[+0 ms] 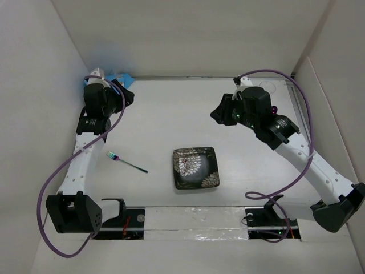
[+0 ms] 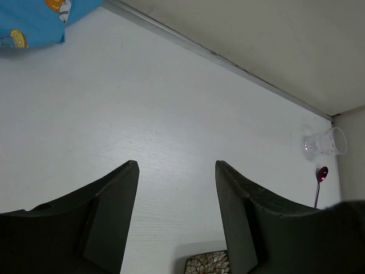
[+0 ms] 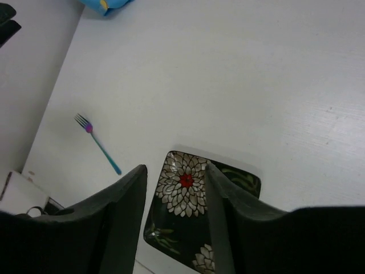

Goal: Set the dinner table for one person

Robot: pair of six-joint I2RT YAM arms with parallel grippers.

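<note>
The dinner table (image 1: 171, 114) is a flat white surface with white upright panels. A dark square plate (image 1: 195, 167) with white flower print lies near the front middle; it also shows in the right wrist view (image 3: 182, 182) and at the bottom edge of the left wrist view (image 2: 208, 264). A fork (image 1: 126, 161) with a teal handle lies left of the plate, also in the right wrist view (image 3: 98, 142). My left gripper (image 1: 130, 94) is open and empty at the back left (image 2: 177, 165). My right gripper (image 1: 217, 114) is open and empty, raised behind the plate (image 3: 174, 168).
A blue cartoon-print cloth (image 1: 121, 78) (image 2: 34, 20) lies in the back left corner, beside the left gripper. A clear glass (image 2: 325, 141) and a purple spoon (image 2: 319, 180) lie at the back right near the wall. Purple cables hang from both arms.
</note>
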